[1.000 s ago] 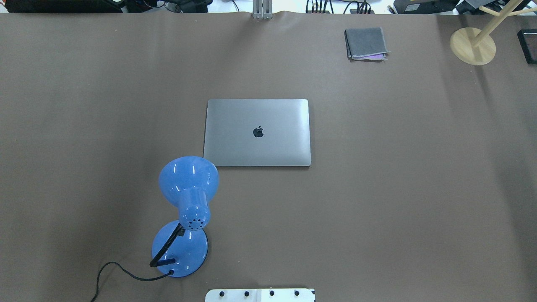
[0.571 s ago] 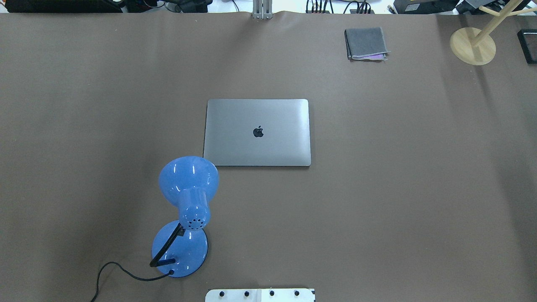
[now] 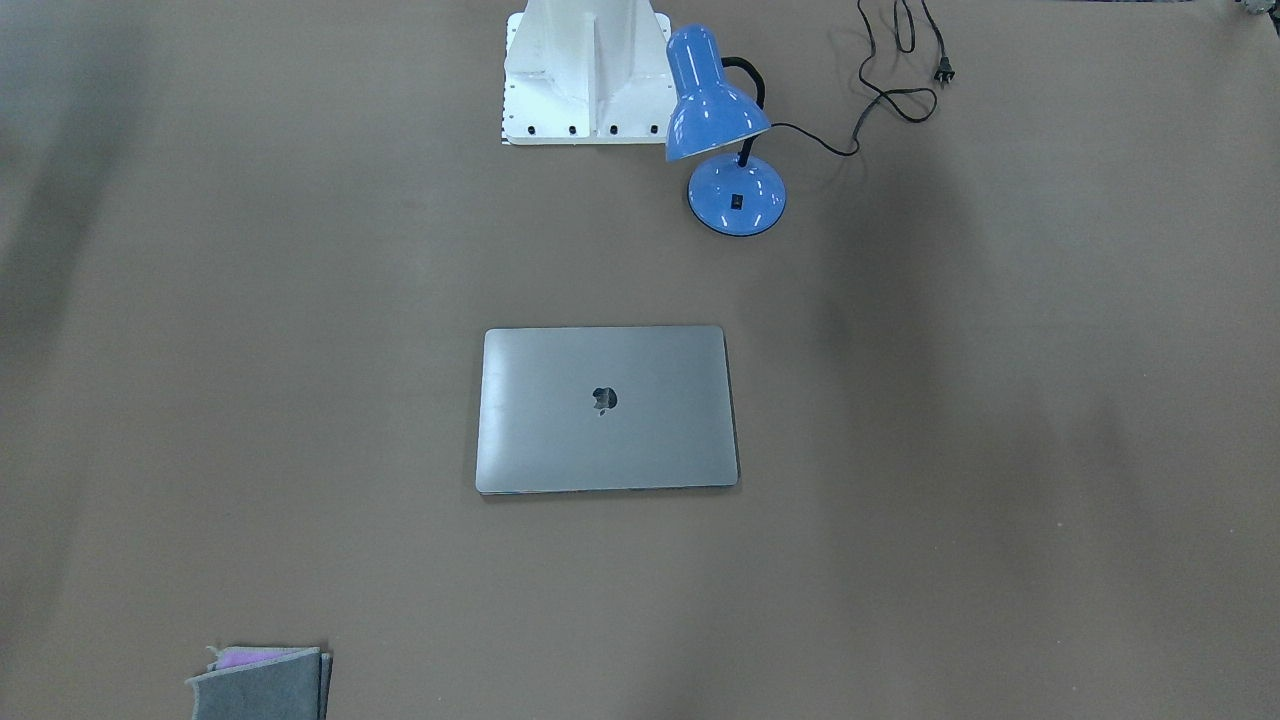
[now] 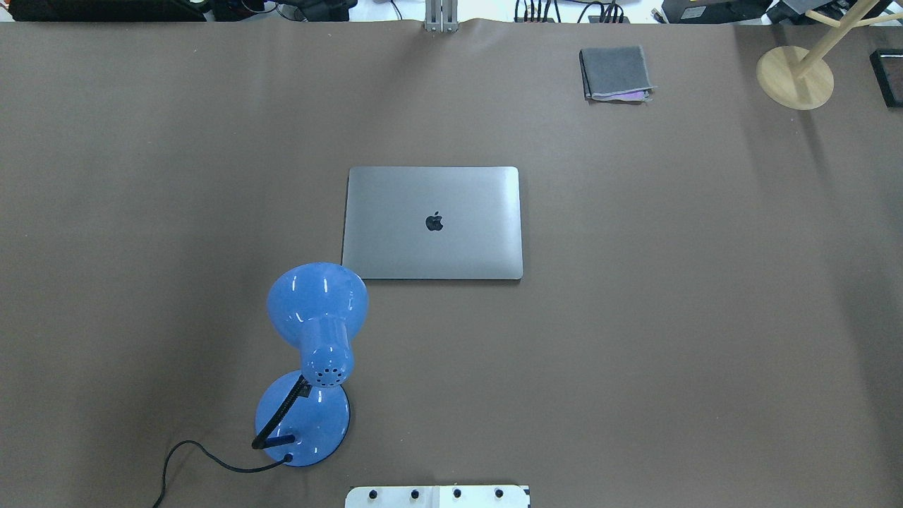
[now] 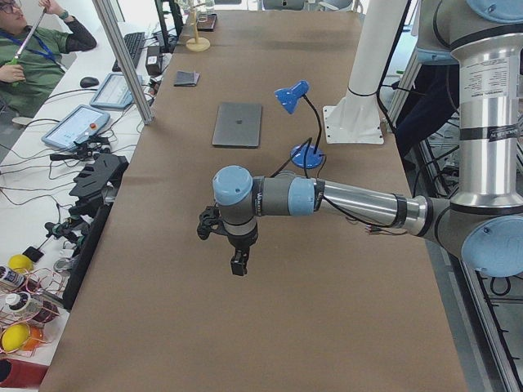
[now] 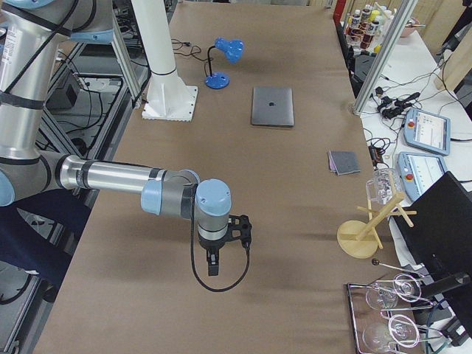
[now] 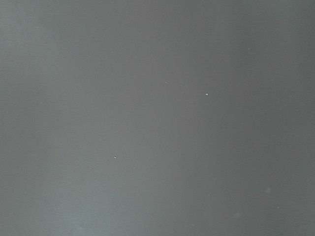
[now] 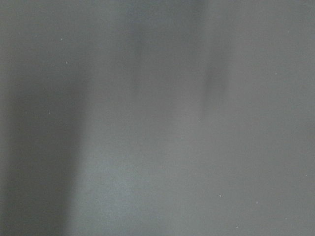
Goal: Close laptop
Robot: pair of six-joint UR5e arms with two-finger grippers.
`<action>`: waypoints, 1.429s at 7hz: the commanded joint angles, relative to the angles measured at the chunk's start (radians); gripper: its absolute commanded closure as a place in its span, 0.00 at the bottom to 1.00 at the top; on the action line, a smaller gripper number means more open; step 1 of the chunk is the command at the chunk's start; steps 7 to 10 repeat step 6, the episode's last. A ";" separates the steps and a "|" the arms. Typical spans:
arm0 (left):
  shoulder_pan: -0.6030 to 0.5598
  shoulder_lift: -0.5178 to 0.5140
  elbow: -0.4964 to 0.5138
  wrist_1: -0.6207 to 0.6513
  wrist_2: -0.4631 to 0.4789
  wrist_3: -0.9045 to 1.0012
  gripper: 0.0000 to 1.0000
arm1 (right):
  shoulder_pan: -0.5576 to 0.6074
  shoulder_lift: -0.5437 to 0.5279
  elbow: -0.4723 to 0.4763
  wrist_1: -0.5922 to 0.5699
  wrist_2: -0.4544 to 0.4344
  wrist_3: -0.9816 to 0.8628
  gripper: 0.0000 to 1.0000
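Note:
The space-grey laptop (image 4: 432, 223) lies flat in the middle of the table with its lid down and the dark apple logo facing up. It also shows in the front-facing view (image 3: 606, 408), the left view (image 5: 238, 124) and the right view (image 6: 272, 106). My left gripper (image 5: 238, 268) hangs over bare table at the left end, far from the laptop. My right gripper (image 6: 212, 267) hangs over bare table at the right end, also far from it. Both show only in the side views, so I cannot tell whether they are open or shut. Both wrist views show only bare table.
A blue desk lamp (image 4: 316, 339) stands by the laptop's near left corner, its black cord (image 4: 185, 457) trailing away. A folded grey cloth (image 4: 616, 73) lies at the far right. A wooden stand (image 4: 795, 76) is at the far right corner. The white robot base (image 3: 585, 75) is at the near edge.

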 commanded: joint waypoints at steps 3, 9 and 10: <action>-0.001 0.002 0.006 -0.025 0.007 -0.002 0.02 | -0.001 -0.010 0.000 0.000 0.024 -0.001 0.00; -0.001 0.014 0.006 -0.026 0.009 -0.002 0.02 | -0.001 -0.010 0.000 0.001 0.024 -0.003 0.00; -0.001 0.014 0.006 -0.026 0.009 -0.002 0.02 | -0.001 -0.010 0.000 0.001 0.024 -0.003 0.00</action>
